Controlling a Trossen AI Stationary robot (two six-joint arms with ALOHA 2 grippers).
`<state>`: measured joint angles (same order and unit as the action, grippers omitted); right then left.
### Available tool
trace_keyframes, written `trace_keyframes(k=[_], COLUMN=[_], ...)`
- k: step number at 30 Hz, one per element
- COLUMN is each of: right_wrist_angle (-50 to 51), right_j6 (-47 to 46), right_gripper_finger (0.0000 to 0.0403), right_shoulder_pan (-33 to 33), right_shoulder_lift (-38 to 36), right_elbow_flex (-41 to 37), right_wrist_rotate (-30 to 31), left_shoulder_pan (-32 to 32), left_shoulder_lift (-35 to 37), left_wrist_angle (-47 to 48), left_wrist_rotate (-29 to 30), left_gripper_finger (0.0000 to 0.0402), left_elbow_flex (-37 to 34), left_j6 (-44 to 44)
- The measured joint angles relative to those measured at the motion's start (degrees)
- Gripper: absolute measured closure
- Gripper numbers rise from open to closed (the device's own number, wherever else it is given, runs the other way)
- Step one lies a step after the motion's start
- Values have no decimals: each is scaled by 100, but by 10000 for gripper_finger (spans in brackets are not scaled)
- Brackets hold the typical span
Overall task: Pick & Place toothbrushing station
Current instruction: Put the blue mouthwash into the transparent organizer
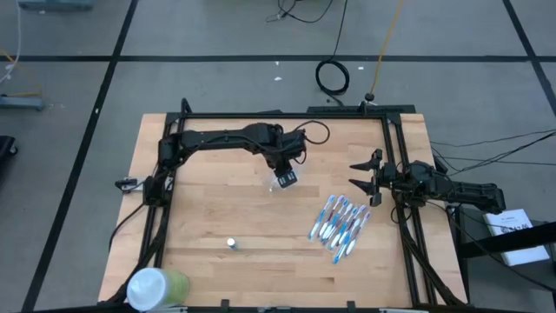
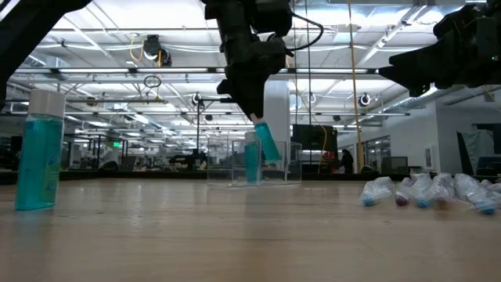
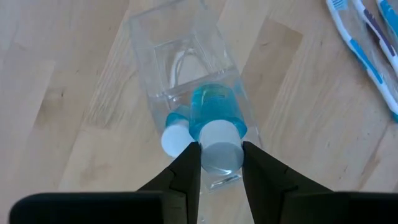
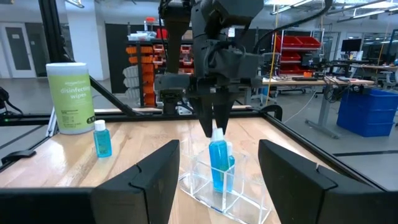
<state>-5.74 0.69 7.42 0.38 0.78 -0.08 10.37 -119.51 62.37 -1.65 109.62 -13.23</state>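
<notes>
Clear plastic cup (image 3: pixel 186 81) stands mid-worktop (image 1: pixel 226 217) with one teal tube (image 3: pixel 176 132) already inside; the left claw (image 3: pixel 221 163) is clamped on a second tube's (image 3: pixel 214 121) white cap, over the cup. Toothbrushes (image 1: pixel 340 223) lie nearby. The right claw (image 1: pixel 368 181) waits, spread wide, empty

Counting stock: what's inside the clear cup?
One teal tube inside the clear cup; the left gripper holds a second tube in it. Nothing else visible.
</notes>
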Motion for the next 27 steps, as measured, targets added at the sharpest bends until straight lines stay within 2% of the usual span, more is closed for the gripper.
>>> trace_keyframes(k=[13, 27], right_wrist_angle=[2, 2], right_j6=[0, 0], right_gripper_finger=[190, 190], right_shoulder_pan=[-1, -2], right_shoulder_lift=[2, 0], right_elbow_flex=[1, 0], right_wrist_rotate=[1, 0], left_shoulder_pan=[9, 15], left_shoulder_lift=[-293, -310], left_wrist_angle=[-139, -246], left_wrist_rotate=[-78, -80], left_gripper_finger=[306, 306], left_elbow_flex=[15, 10], left_j6=[97, 92])
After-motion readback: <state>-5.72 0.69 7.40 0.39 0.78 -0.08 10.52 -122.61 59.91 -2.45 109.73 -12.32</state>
